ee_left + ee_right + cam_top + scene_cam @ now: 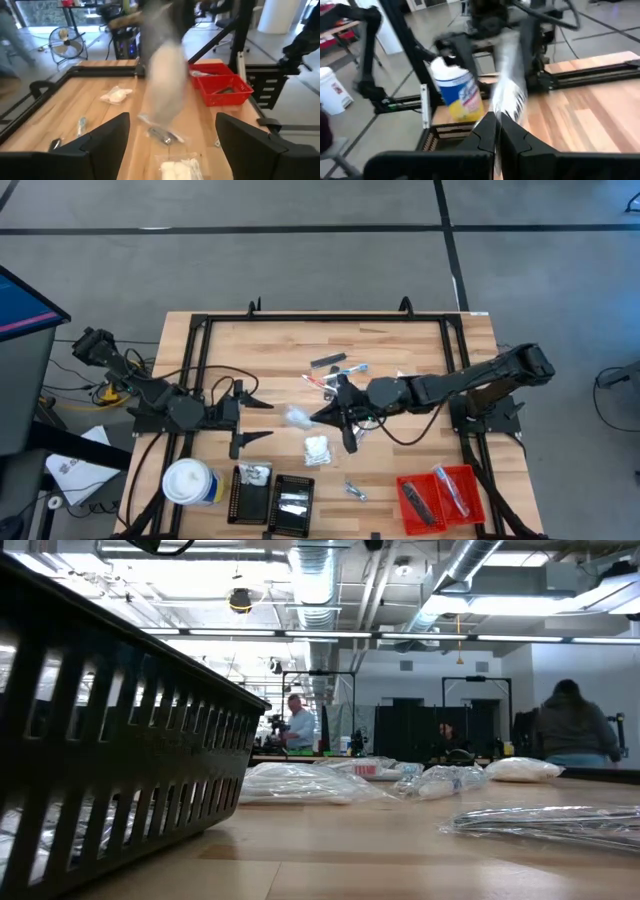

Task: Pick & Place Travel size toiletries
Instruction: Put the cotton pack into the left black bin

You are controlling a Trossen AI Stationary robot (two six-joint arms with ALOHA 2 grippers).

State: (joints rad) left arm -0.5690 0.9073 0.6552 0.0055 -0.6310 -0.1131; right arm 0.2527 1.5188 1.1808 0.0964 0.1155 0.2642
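I've got the right gripper (497,131) pinched shut on a silvery sachet (509,90) dangling mid-table while the left gripper (172,137) moves in on it partly open, and honestly that thin corner grip could slip mid-handover before the black tray (272,498).

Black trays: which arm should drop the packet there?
Left, probably, after a handover. The right gripper is already shut on a silvery packet, mid-table above the black trays. The left gripper is open and holds nothing.
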